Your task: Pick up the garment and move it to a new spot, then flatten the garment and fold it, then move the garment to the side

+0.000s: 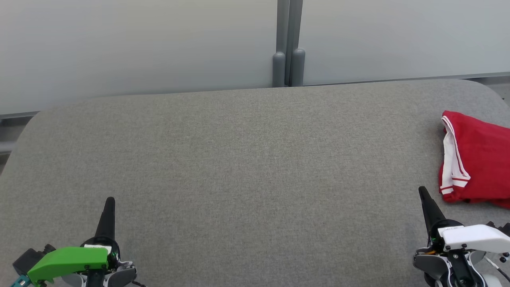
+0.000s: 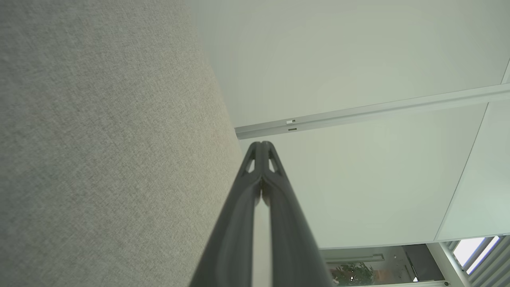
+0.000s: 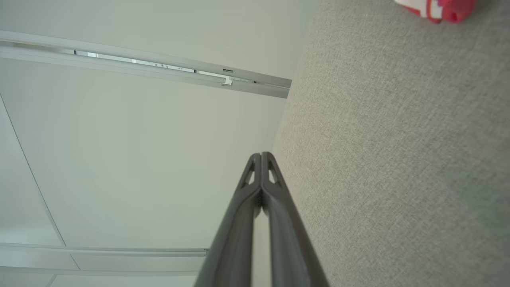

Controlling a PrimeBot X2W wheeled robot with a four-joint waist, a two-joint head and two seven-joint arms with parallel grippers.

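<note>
Since the red garment (image 1: 480,159) lies compactly folded at the counter's (image 1: 239,159) right edge, the set-aside step looks done. Left gripper (image 1: 110,201) and right gripper (image 1: 421,191): fingers pressed together, empty, parked at the front edge. The right one is near the cloth, not touching; likely rest posture.

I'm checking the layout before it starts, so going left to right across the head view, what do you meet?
In order: left gripper, shut, at the lower left → grey post at the back → right gripper, shut → red garment at the right edge.
</note>
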